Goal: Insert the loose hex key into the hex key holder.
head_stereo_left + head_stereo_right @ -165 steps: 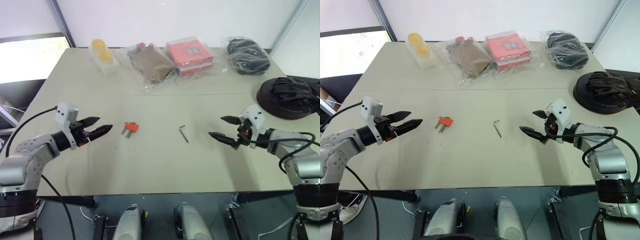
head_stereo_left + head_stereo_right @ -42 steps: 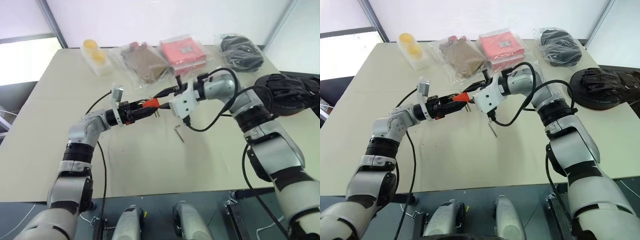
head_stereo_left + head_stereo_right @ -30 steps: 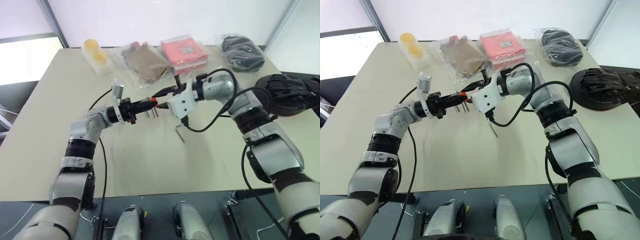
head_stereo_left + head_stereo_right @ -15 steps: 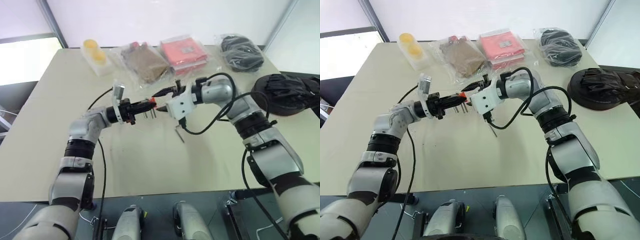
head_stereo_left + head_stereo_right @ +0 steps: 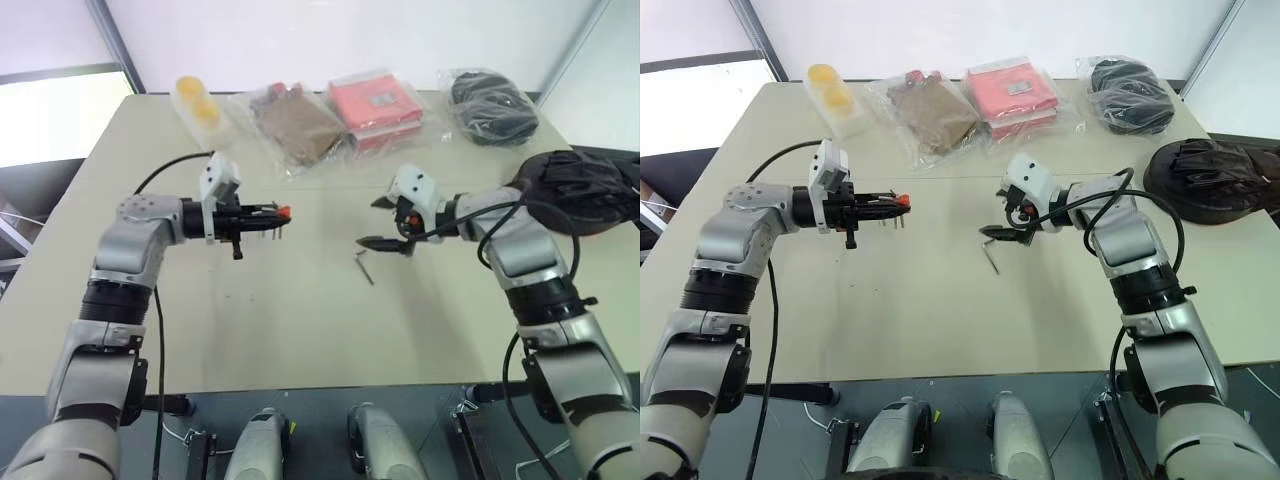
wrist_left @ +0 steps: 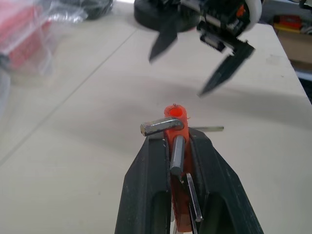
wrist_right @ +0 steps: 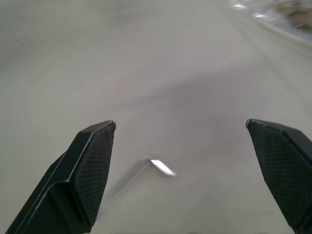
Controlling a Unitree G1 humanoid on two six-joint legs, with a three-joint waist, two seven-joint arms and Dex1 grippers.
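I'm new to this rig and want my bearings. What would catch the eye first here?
First, the bright red-orange hex key holder, clamped in the left gripper and held above the table's left-centre. Next, the right gripper, jaws spread wide, poised just over the loose hex key lying on the table near the middle. Along the far edge sits a row of plastic-wrapped packets, the red packet standing out.
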